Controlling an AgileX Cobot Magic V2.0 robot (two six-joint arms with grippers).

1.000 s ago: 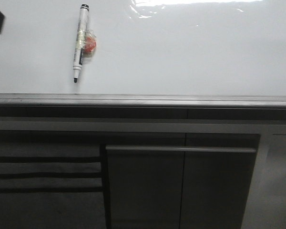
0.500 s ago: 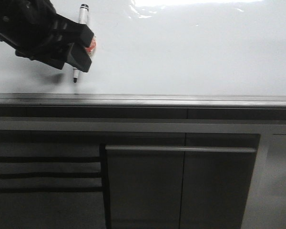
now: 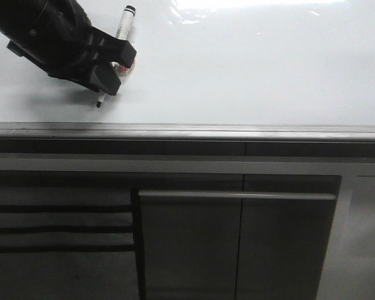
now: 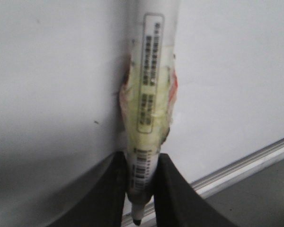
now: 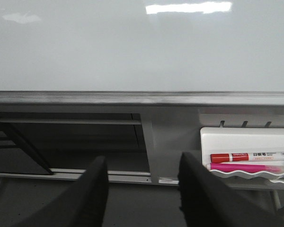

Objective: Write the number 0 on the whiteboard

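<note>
Whiteboard (image 3: 250, 69) fills the far half of the front view, blank: no number 0 drawn yet. At its left, the left pincer (image 4: 141, 182) is clamped on the marker (image 3: 115, 50), tip down. Right pincer (image 5: 142, 189) hangs wide, holding nothing. A white tray (image 5: 213, 142) on the right holds a red pen (image 5: 248, 156) and a pink pen (image 5: 248, 166).

The left gripper (image 4: 141, 189) has its two dark fingers (image 4: 114, 189) closed on the lower barrel of a white marker pen (image 4: 149, 94), whose dark tip pokes out at 6 o'clock between them. A yellowish, taped wad with a red edge (image 4: 171, 94) wraps the pen's middle, and a printed label runs along the barrel towards 12 o'clock. Behind lies the whiteboard (image 4: 47, 85), its grey rail (image 4: 246, 165) crossing at 4 o'clock.
</note>
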